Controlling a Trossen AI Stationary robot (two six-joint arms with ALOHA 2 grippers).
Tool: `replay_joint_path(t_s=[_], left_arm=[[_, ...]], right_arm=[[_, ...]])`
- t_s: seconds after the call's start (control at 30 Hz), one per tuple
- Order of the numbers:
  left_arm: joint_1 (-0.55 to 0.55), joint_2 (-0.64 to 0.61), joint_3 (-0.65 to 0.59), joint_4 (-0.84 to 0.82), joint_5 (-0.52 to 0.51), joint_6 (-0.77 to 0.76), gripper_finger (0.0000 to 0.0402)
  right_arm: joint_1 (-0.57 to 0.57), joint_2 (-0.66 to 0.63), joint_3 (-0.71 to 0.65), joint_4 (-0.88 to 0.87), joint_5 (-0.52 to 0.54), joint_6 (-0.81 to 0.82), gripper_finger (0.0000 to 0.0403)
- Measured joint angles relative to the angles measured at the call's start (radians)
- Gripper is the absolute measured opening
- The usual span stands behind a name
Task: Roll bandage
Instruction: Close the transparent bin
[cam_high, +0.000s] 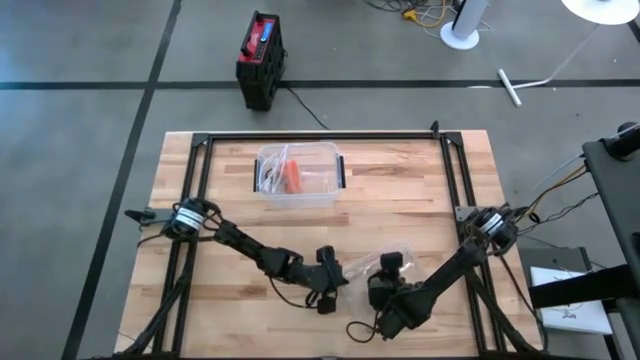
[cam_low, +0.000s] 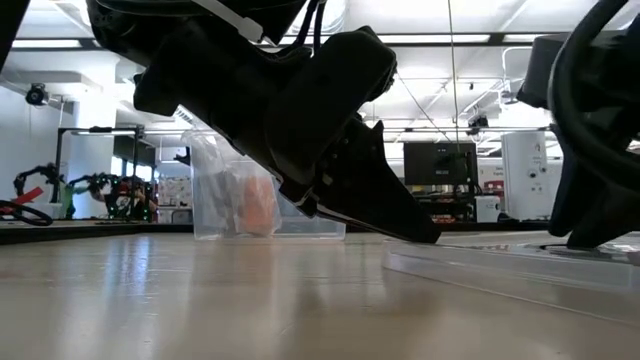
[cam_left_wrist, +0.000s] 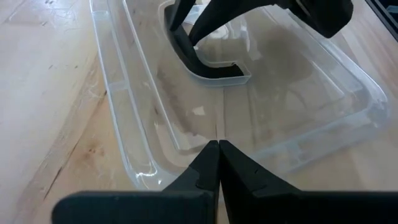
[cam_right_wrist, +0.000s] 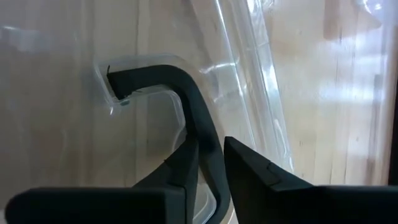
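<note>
A rolled bandage cannot be told apart with certainty; an orange and white bundle (cam_high: 290, 176) is seen inside the clear container (cam_high: 297, 176), which stands near the far edge of the tabletop (cam_high: 400, 215), about midway between the far corners. In the low view the same container (cam_low: 225, 195) is shown upright with the orange object inside it.

Near the front edge, at the middle of the tabletop, a clear plastic lid (cam_high: 375, 265) is laid flat. Its dark latch handle (cam_right_wrist: 186, 106) is seen in the right wrist view, and again in the left wrist view (cam_left_wrist: 205, 65).

The left hand (cam_high: 328, 282) is placed at the lid's left edge, and its fingers (cam_left_wrist: 205, 168) are pressed together, their tips over the lid's rim (cam_left_wrist: 134, 168); whether the rim is pinched cannot be told. The right hand (cam_high: 388, 285) is set over the lid's right part, with its fingers (cam_right_wrist: 249, 165) a narrow gap apart and the dark latch handle lying between them; whether it is clamped cannot be told.
</note>
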Motion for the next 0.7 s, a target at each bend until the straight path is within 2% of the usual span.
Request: replay_joint_path(t_s=[0.27, 0.4, 0.53, 0.7], left_arm=[[-0.003, 0.001, 0.000, 0.008, 0.003, 0.001, 0.0002], [-0.004, 0.001, 0.000, 0.009, 0.003, 0.019, 0.0003], [-0.007, 0.001, 0.000, 0.006, -0.004, 0.026, 0.0001], [-0.015, 0.001, -0.002, 0.003, -0.010, 0.027, 0.0003]], right_arm=[[-0.020, -0.010, 0.005, -0.010, -0.068, -0.190, 0.0131], [-0.030, -0.009, 0.003, -0.008, -0.067, -0.211, 0.0161], [-0.049, 0.010, -0.013, 0.014, -0.052, -0.211, 0.0174], [-0.046, 0.011, -0.004, 0.005, 0.042, -0.186, 0.0169]])
